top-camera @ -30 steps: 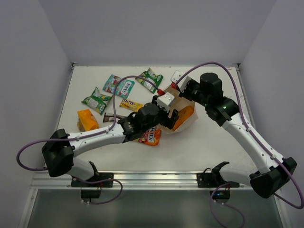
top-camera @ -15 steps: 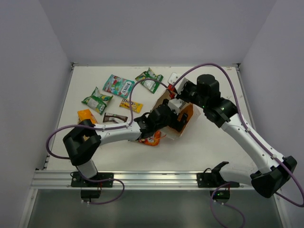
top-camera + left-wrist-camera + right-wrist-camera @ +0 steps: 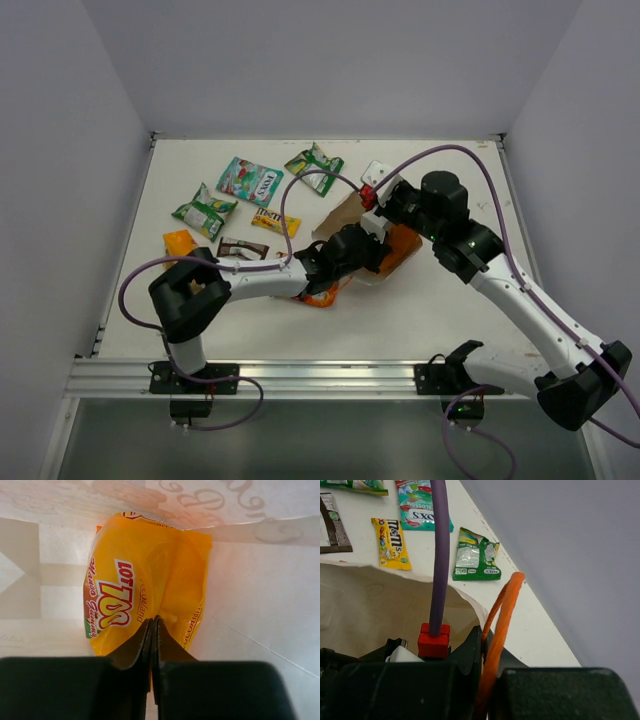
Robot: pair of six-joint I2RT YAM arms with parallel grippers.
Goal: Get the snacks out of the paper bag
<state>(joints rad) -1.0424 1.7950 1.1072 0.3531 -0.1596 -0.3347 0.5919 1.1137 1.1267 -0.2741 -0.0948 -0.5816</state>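
Note:
The paper bag (image 3: 338, 213) lies tilted at mid table, its mouth held up by my right gripper (image 3: 487, 636), which is shut on the rim and the orange string handle (image 3: 505, 610). My left gripper (image 3: 151, 621) is deep inside the bag, shut on the lower edge of an orange-yellow snack packet (image 3: 150, 575). Out on the table lie a teal pouch (image 3: 250, 181), two green-white pouches (image 3: 314, 168) (image 3: 205, 212), a yellow bar (image 3: 276, 222), a dark brown bar (image 3: 243, 248) and an orange bag (image 3: 178, 243). An orange-yellow candy pouch (image 3: 322, 295) is half hidden under the left arm.
The left arm's purple cable (image 3: 439, 555) runs up past the bag's mouth. Grey walls close in the table (image 3: 450, 320) on the left, right and far sides. The right wrist view also shows the yellow bar (image 3: 391, 542) and a green-white pouch (image 3: 475, 555) beyond the rim.
The left gripper pushed further into the bag and closed from open onto the orange-yellow packet. The bag shifted a little; the right gripper kept its hold on the rim.

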